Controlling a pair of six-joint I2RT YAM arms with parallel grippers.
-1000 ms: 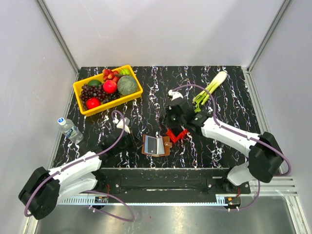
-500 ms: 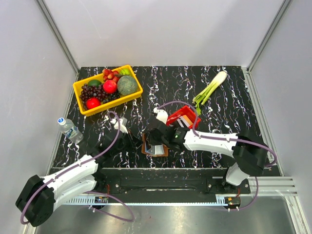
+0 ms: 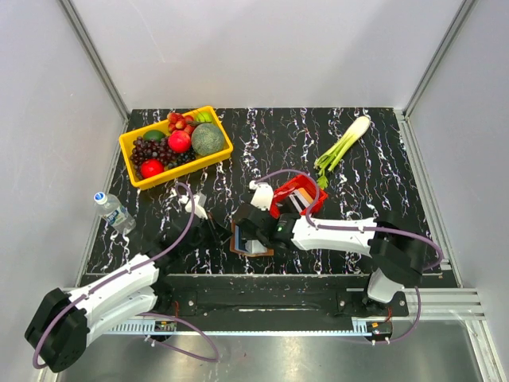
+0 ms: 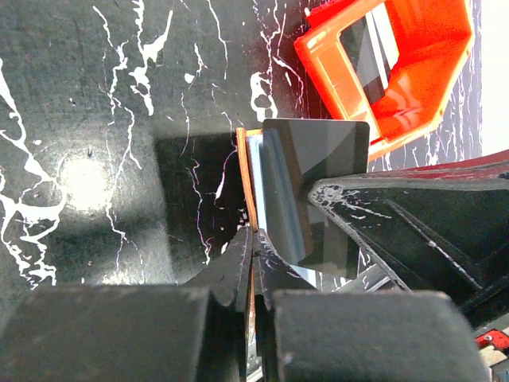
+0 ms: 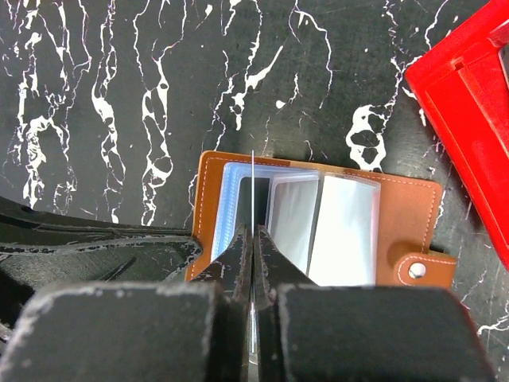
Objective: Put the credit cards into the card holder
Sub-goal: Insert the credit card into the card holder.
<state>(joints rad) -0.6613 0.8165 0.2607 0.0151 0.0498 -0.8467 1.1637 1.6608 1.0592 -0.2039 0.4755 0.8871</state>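
The right gripper (image 5: 253, 243) is pinching a black card (image 4: 318, 171) edge-on just above the open holder (image 5: 398, 231) on the table (image 5: 119, 79), its edge pointing into the holder's left half. The left gripper (image 4: 253, 259) is clamping the holder's left cover.

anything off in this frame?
Only the bottle: standing upright at the table's left edge. Left tool pinching the holder and right tool holding a card at it look normal.
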